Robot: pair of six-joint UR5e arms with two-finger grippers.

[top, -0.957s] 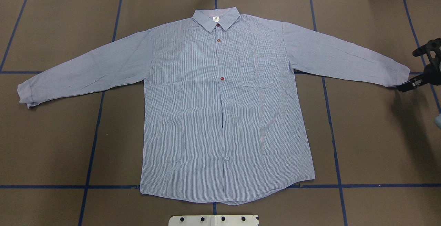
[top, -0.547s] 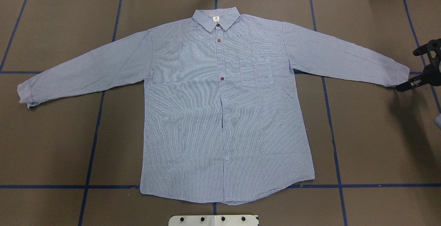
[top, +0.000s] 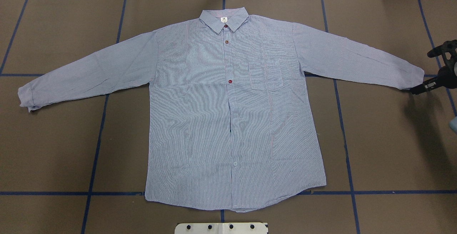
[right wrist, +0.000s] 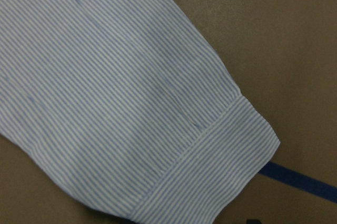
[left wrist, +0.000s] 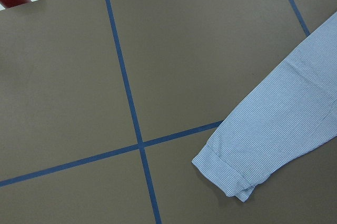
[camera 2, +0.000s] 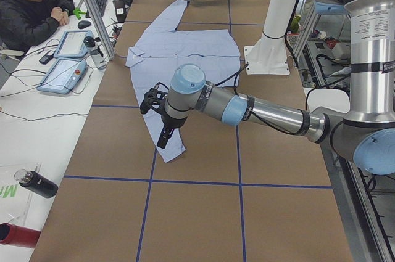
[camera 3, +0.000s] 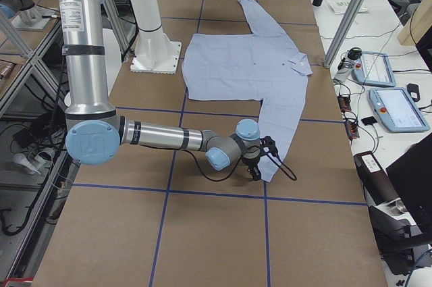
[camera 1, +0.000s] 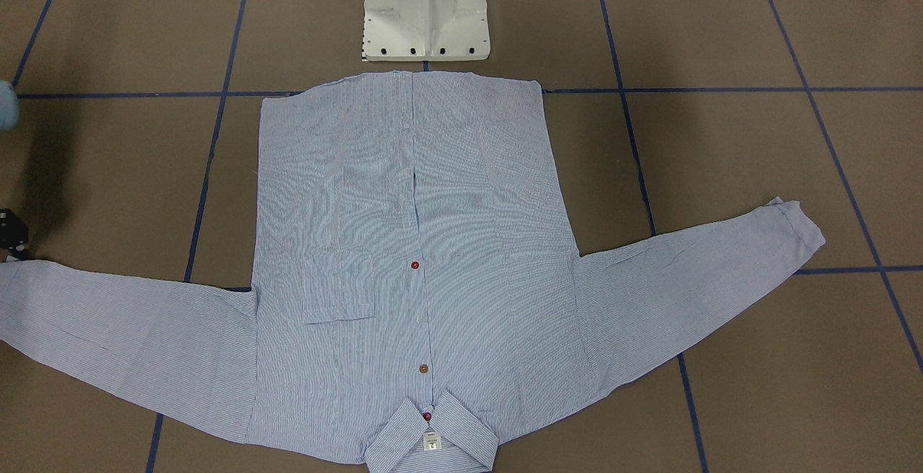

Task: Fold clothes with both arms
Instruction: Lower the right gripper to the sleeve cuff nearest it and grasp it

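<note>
The light blue striped shirt [top: 228, 120] lies flat and face up, sleeves spread, collar at the far side. My right gripper [top: 418, 88] is low at the end of the shirt's right-hand cuff [top: 414, 79], its jaws look open, and it holds nothing. The right wrist view shows that cuff [right wrist: 221, 161] close up. My left gripper [camera 2: 162, 132] hangs above the other cuff [camera 2: 170, 151]; I cannot tell whether it is open. The left wrist view shows this cuff [left wrist: 226, 171] flat on the table, with no fingers in view.
The table is brown paper with blue tape lines [top: 96, 145]. The white pedestal base [camera 1: 425, 4] stands just beyond the shirt's hem. An operator [camera 2: 31, 9] sits at a side desk with tablets. Bottles [camera 2: 31, 185] lie near the table end.
The right gripper has shifted very slightly at the cuff. The shirt has not moved.
</note>
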